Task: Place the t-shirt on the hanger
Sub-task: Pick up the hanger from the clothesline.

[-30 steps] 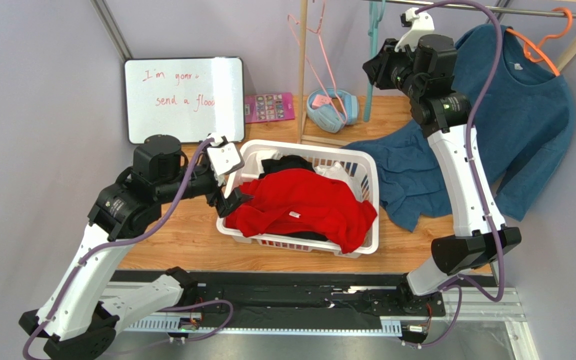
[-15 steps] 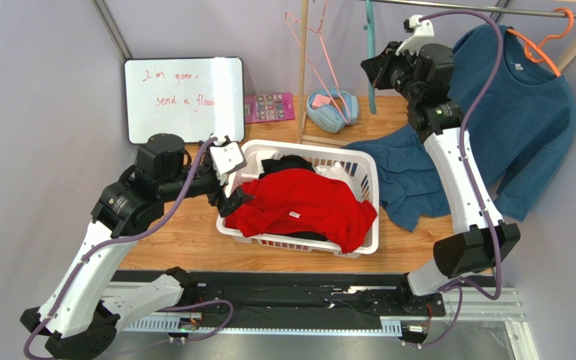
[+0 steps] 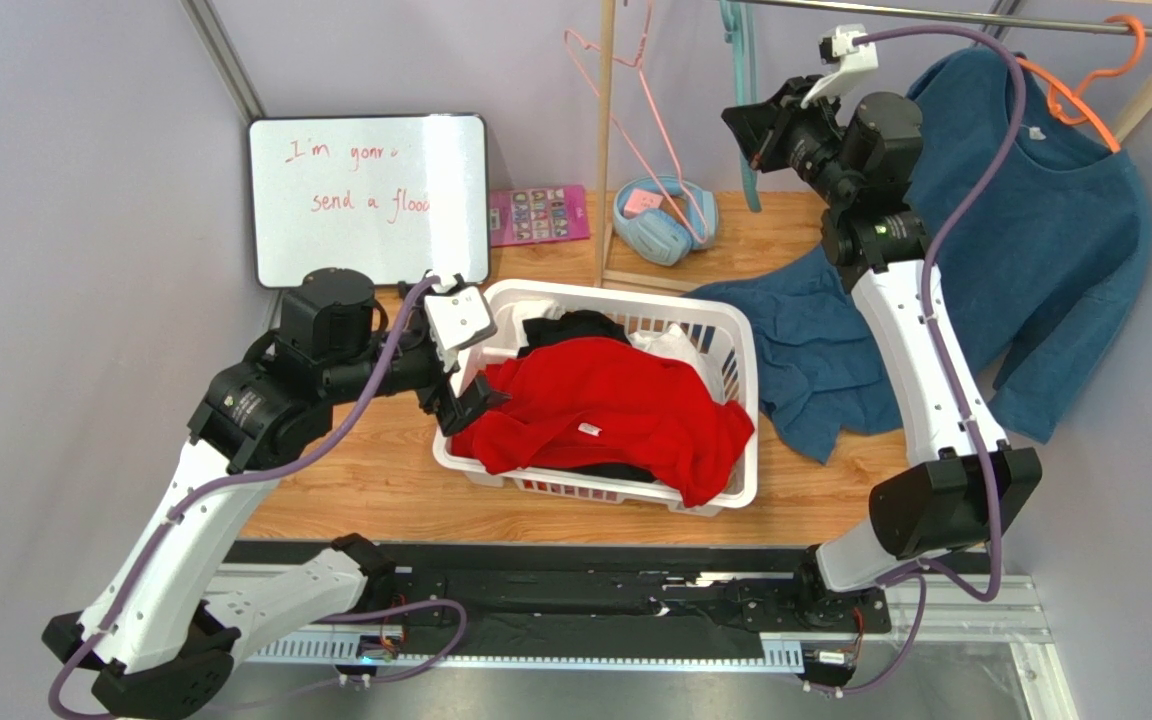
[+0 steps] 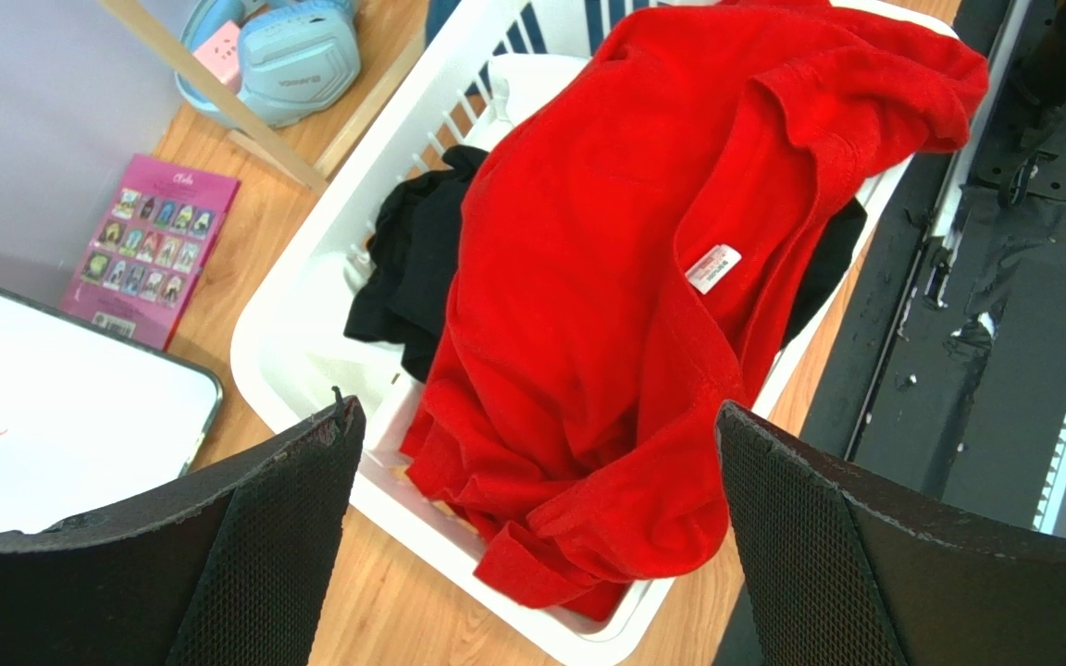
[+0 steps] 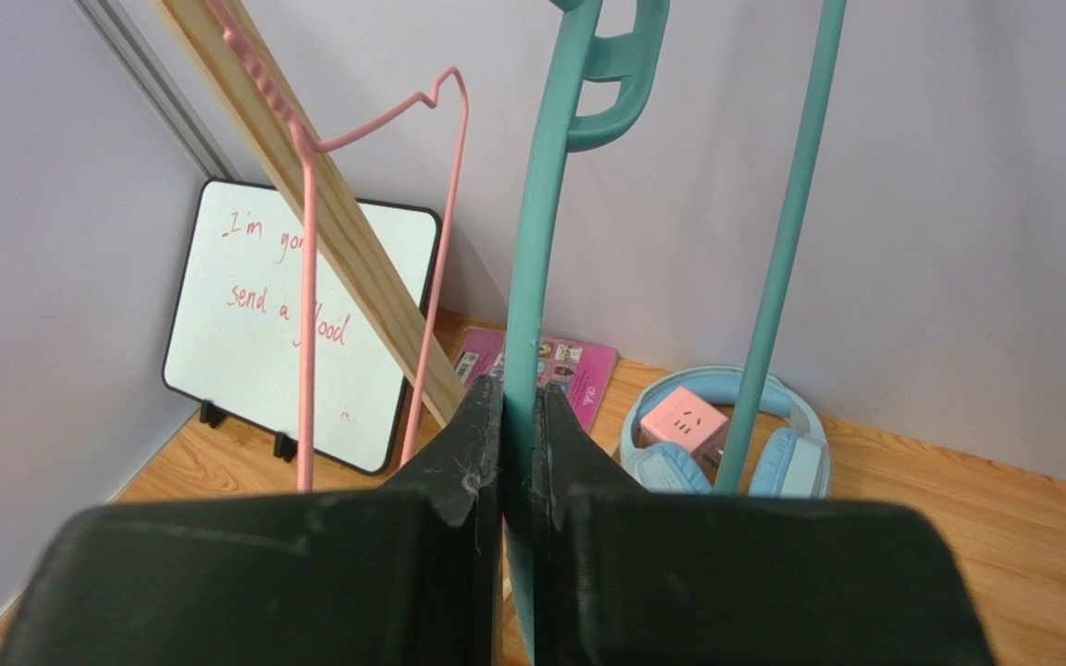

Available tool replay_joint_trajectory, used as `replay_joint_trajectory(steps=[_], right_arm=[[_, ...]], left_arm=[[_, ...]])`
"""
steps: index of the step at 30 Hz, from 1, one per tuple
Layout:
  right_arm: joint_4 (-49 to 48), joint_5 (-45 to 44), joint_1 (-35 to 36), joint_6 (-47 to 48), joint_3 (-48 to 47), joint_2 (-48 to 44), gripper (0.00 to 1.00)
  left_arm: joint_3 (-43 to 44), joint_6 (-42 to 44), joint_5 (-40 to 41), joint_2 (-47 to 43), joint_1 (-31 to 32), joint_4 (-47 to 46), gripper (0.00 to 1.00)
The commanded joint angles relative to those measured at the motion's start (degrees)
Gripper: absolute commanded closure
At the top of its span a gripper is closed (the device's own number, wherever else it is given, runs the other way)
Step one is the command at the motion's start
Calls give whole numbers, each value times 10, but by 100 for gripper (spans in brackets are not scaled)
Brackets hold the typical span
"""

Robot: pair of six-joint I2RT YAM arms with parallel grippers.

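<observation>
Hanger [image 5: 536,250] clamped in right pincer [image 5: 518,403], left pincer [image 4: 536,414] spread wide, near t-shirt [image 4: 594,250]

Left arm bent, wrist aimed toward 3 o'clock; left gripper [image 4: 532,416] fully spread, holding nothing. Right arm raised toward 12 o'clock; right gripper [image 5: 518,403] pinched onto hanger [image 5: 542,236].

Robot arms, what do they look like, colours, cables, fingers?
The left arm and right arm have white shells with black joint housings, each trailed by a looping purple cable. The left pincer has broad black fingers with a mesh texture; the right pincer looks dark and scuffed.
</observation>
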State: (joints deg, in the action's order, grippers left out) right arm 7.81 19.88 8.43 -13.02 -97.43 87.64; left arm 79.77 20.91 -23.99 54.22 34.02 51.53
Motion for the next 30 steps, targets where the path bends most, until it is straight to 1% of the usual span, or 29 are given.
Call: replay_joint_trajectory(steps=[1,13,16,21,24,25,26,27,28,30], right_arm=[[-60,38,-3,2,2,-40,100],[-3,71,-3,16,73,-105,100],[31,56,-4,16,79,-125,100],[126,36,-23,-23,94,-172,100],[191,16,-32,-29,125,-234,100],[226,6,-32,-31,135,-250,100],[246,-4,-32,-35,143,-291,100],[264,-31,-32,-40,162,-309,100],[303,-44,-32,-45,170,-330,100],[340,-67,-32,-53,188,-382,100]], left_arm=[[-9,4,-12,-3,-2,-13,1],[-10,8,-25,-4,-2,-6,1],[-6,8,-28,-2,-3,-2,1],[-1,7,-50,0,-2,1,1],[-7,13,-58,-6,-2,-2,1],[-11,12,-64,-9,-2,-8,1],[-15,11,-69,-16,-2,-13,1],[-22,9,-74,-17,-2,-19,1],[-25,6,-84,-20,-3,-28,1],[-31,-7,-92,-23,-2,-36,1]])
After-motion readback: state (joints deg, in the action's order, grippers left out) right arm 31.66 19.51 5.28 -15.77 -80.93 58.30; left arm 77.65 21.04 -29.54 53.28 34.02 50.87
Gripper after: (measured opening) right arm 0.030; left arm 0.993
